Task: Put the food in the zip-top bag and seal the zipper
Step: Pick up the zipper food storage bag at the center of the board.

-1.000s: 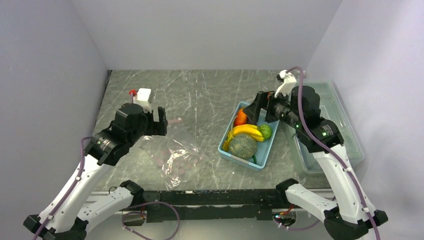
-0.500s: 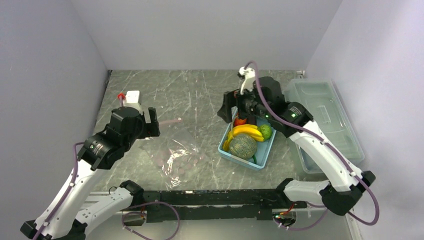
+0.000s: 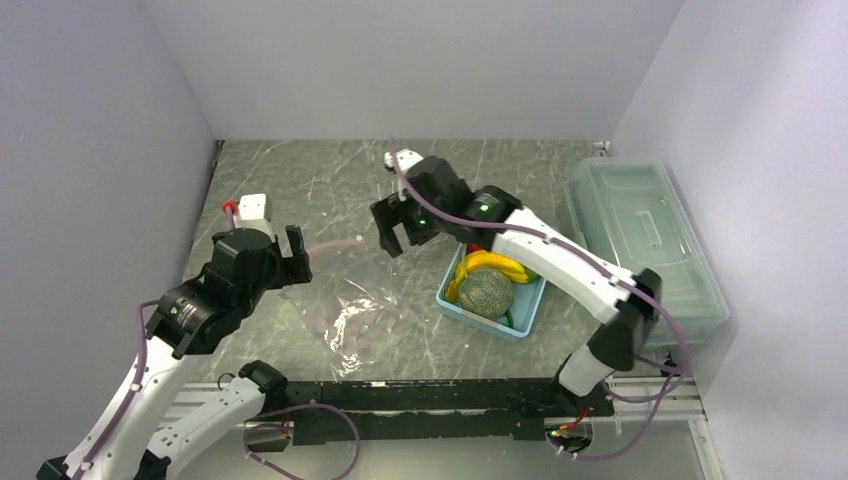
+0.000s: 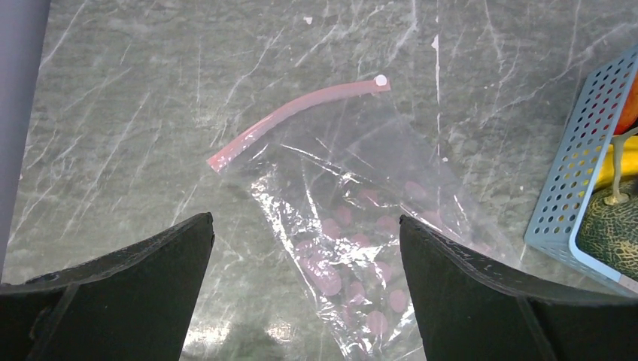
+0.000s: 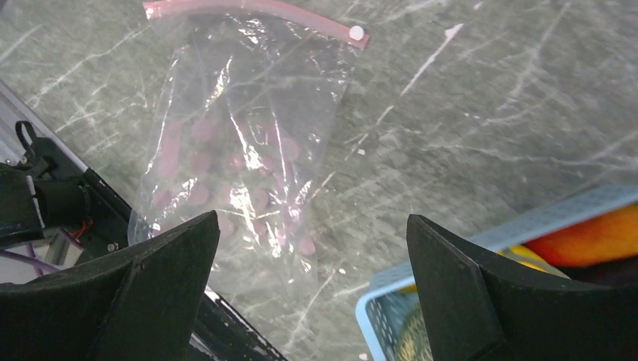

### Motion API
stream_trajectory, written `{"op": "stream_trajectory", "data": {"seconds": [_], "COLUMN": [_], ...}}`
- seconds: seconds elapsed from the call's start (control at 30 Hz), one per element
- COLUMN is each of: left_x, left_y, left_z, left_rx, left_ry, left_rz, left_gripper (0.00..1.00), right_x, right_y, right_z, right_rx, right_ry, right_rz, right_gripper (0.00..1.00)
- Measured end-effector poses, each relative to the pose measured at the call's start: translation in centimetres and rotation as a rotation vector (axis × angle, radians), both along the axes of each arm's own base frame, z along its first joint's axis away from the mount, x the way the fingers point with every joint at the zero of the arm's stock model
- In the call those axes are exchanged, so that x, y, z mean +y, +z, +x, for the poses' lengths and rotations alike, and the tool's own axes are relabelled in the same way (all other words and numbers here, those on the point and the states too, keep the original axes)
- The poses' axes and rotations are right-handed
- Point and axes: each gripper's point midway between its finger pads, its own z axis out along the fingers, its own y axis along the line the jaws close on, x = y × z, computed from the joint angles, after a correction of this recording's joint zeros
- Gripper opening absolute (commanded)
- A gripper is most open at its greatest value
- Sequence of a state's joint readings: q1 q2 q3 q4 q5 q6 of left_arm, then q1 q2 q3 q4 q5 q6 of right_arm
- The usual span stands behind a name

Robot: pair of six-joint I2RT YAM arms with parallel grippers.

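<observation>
Marble table [image 3: 300, 180]: right tool [image 5: 312, 219], gaping empty, has swung from basket [image 3: 523, 322] to bag [image 3: 355, 310]; left tool [image 4: 306, 219] gapes empty.

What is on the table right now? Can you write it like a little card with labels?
Bag: clear zip-top bag lying crinkled on the table, no food in it
Zipper: pink zipper, curved, along the bag's far edge
Food: banana, melon and other pieces, all in the blue basket
Left gripper: open, empty, hovering by the bag's left side
Right gripper: open, empty, hovering between bag and basket
Box: clear lidded box, far right
</observation>
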State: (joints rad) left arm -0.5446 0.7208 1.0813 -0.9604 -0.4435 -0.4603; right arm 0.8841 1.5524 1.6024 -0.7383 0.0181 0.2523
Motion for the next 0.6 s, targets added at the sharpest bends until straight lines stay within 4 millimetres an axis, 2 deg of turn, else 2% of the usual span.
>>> {"op": "stream_trajectory", "data": {"seconds": [0.1, 0.33, 0.6], "left_x": [0.2, 0.6, 0.8], "left_y": [-0.4, -0.9, -1.7], "left_z": [-0.2, -0.7, -1.2], "left_rx": [0.011, 0.005, 0.016], "left_ry": [0.008, 0.015, 0.016], "left_rz": [0.001, -0.004, 0.002], "left_gripper": [0.99, 0.99, 0.99], "right_x": [2.5, 6.8, 9.7], "right_y": [-1.9, -6.9, -10.7], "right_z": [0.2, 0.0, -0.2], "right_rx": [0.028, 0.113, 0.179], "right_ry": [0.033, 0.102, 0.149], "right_rz": [-0.036, -0.104, -0.143], "right_gripper": [1.0, 1.0, 1.0]}}
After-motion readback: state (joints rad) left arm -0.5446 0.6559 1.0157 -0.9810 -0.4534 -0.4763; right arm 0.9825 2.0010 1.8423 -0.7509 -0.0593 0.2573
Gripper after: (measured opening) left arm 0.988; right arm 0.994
